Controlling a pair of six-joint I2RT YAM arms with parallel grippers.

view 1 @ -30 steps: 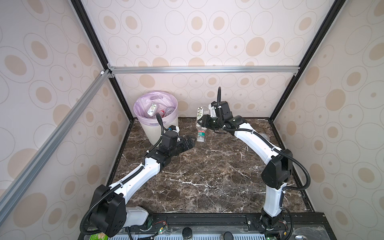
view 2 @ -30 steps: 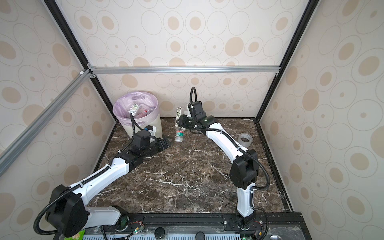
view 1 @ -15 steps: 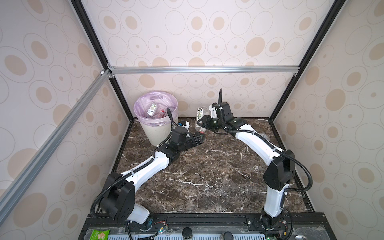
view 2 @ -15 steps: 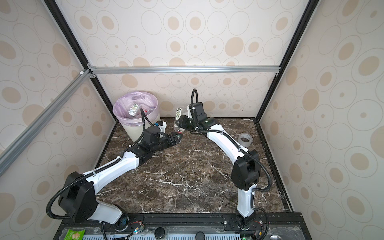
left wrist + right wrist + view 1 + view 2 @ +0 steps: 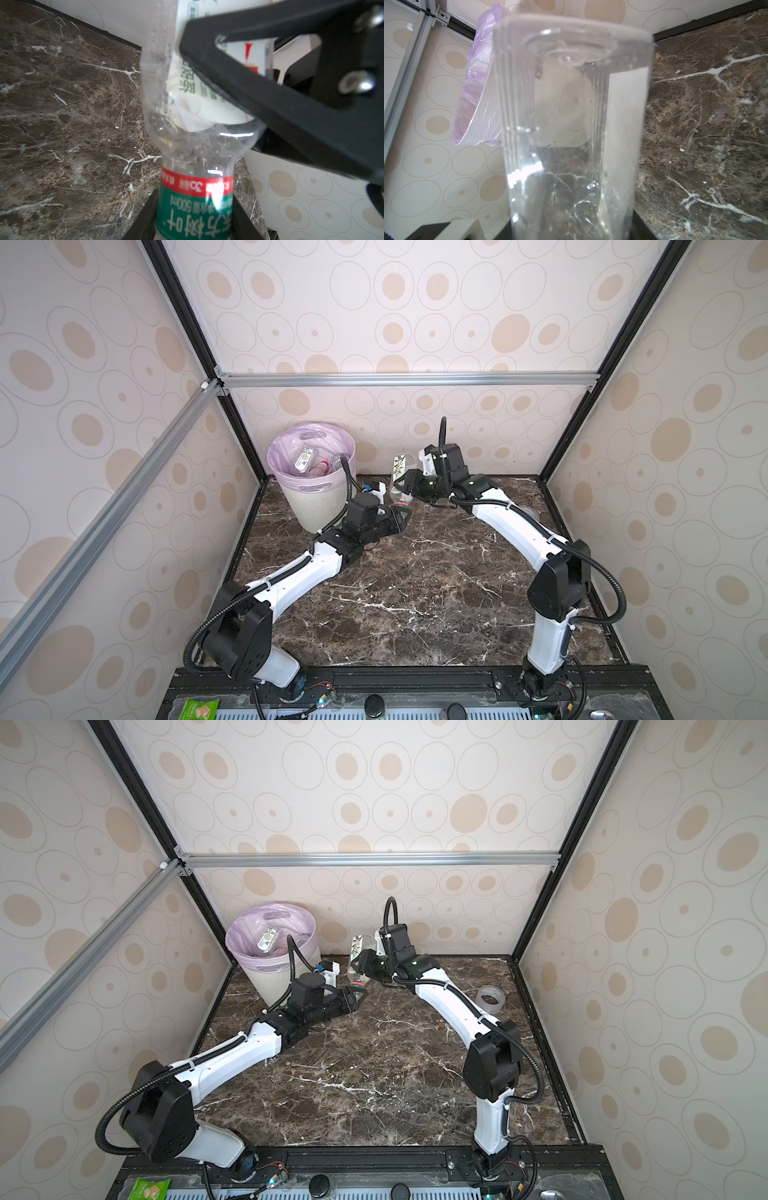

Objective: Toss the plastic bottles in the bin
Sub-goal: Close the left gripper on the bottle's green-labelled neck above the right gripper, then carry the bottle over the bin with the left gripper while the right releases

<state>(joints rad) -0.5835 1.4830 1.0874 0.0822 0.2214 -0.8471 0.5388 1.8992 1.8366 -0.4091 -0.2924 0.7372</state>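
Two bottles are held at the far middle of the worktop (image 5: pixel 415 572), just right of the bin (image 5: pixel 309 506). The left fingers (image 5: pixel 145 224) squeeze the green-labelled bottle (image 5: pixel 193 207) from both sides. The right fingers (image 5: pixel 259 97) clasp the white-labelled bottle (image 5: pixel 401 466) close beside it.

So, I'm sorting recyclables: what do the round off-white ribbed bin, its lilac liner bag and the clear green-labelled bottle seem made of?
Round off-white ribbed bin: likely matte moulded plastic, evenly ribbed. Lilac liner bag: thin glossy plastic film, wrinkled and translucent. Clear green-labelled bottle: thin transparent plastic, dented, with a shiny printed label.
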